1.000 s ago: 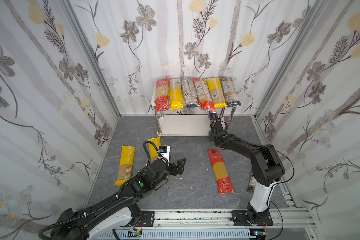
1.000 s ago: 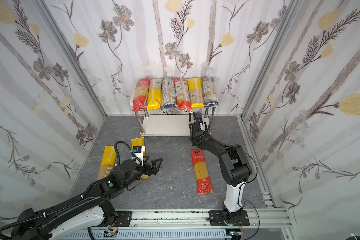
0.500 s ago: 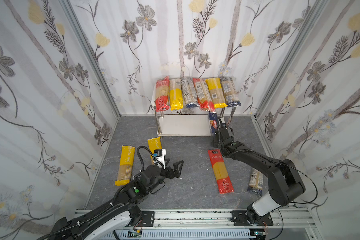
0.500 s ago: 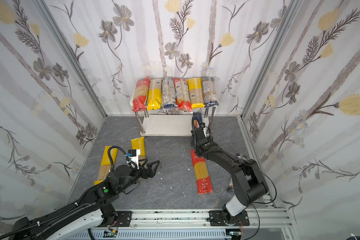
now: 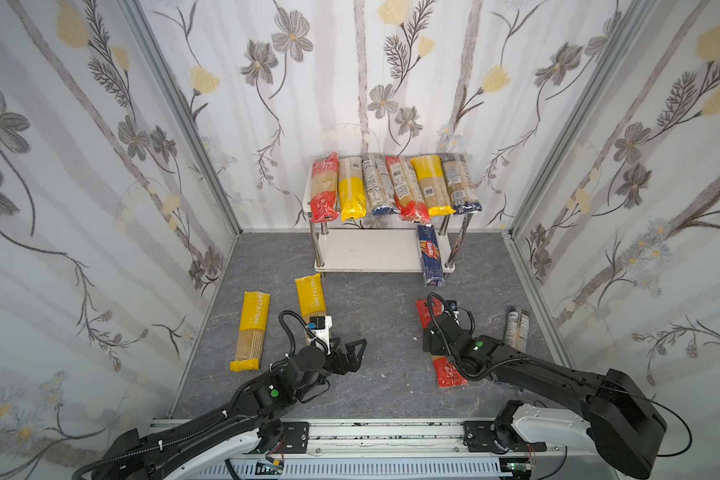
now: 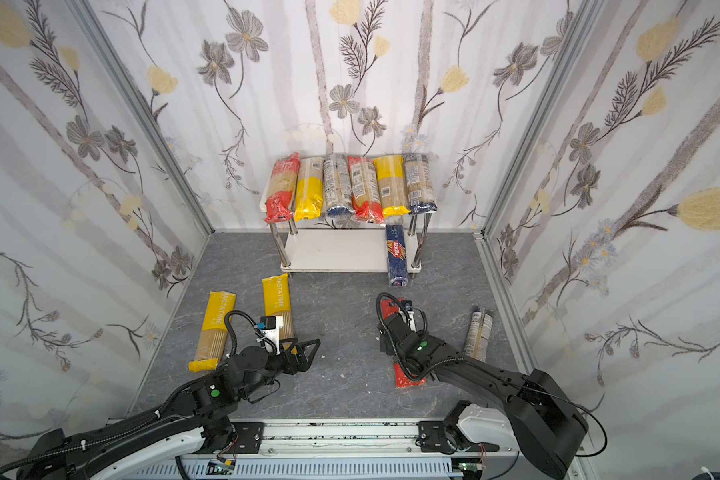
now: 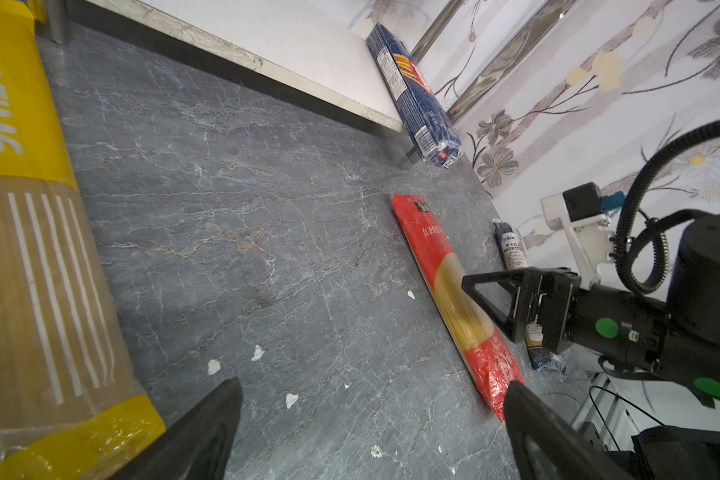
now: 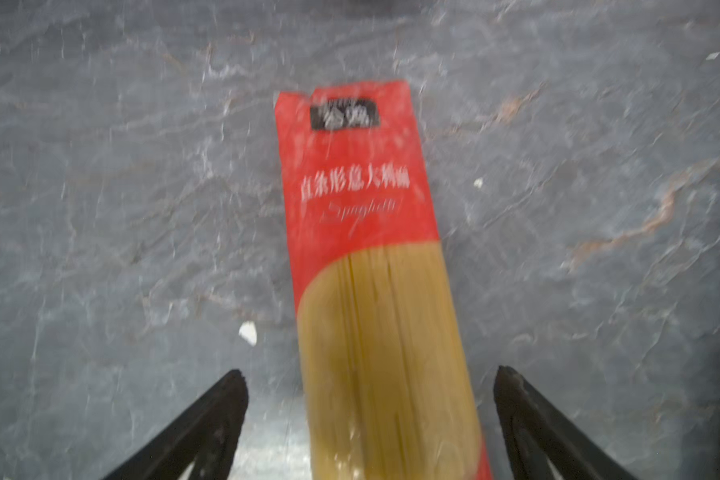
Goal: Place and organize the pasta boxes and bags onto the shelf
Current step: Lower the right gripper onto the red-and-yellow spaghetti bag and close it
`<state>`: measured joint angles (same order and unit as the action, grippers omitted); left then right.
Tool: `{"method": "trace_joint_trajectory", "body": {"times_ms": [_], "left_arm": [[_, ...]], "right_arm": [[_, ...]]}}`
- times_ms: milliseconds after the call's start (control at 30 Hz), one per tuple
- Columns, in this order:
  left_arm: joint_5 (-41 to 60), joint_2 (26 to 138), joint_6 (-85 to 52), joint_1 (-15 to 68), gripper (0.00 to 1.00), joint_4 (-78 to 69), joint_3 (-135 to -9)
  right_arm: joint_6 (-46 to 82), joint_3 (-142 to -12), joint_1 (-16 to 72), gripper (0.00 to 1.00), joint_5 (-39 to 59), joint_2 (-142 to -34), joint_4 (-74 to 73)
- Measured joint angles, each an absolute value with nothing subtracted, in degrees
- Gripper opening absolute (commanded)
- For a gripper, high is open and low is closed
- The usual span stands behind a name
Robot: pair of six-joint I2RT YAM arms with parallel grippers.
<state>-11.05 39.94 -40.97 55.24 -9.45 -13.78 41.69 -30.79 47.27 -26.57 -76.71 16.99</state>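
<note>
Six packs [image 5: 395, 187] sit on the shelf [image 5: 371, 251] top; my right pincer [image 8: 366, 376] is wide open, empty, straddling the red spaghetti bag [image 8: 362, 187] on the floor [image 8: 142, 208] in front of it. I'd centre mid-bag, squeeze gently.

Shelf [image 5: 375, 251]: against the back wall [image 5: 350, 83], centre.
Top board: six packs [image 5: 395, 187] side by side, each lying front to back.
Lower board: Barilla box [image 5: 430, 255] at the right end, its near end past the front edge.
Floor [image 5: 383, 299], left: outer PASTATIME pack [image 5: 252, 328] near the left wall [image 5: 100, 208]; inner PASTATIME pack [image 5: 312, 297] right of it, closer to the shelf.
Floor, right: spaghetti pack [image 5: 424, 311] before the box, under the right gripper [image 8: 366, 374]; small pack [image 5: 516, 330] right of it, near the right wall [image 5: 641, 208].
</note>
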Motion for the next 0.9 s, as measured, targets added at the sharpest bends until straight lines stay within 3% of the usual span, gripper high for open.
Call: {"method": "trace_joint_trajectory", "body": {"times_ms": [167, 500, 900], "left_arm": [[-12.5, 41.5, -42.4, 57.5, 1.00, -10.1, -13.2], [-13.6, 47.8, -42.2, 59.4, 1.00, -12.1, -14.1], [-14.0, 49.4, -40.9, 59.5, 1.00, -13.6, -14.5]], "right_arm": [[51.8, -24.9, 52.9, 0.97, -26.9, -72.4, 19.7], [61.0, -18.6, 54.6, 1.00, -26.9, -67.5, 20.5], [63.7, -24.9, 63.5, 1.00, -34.5, -85.6, 14.4]]}}
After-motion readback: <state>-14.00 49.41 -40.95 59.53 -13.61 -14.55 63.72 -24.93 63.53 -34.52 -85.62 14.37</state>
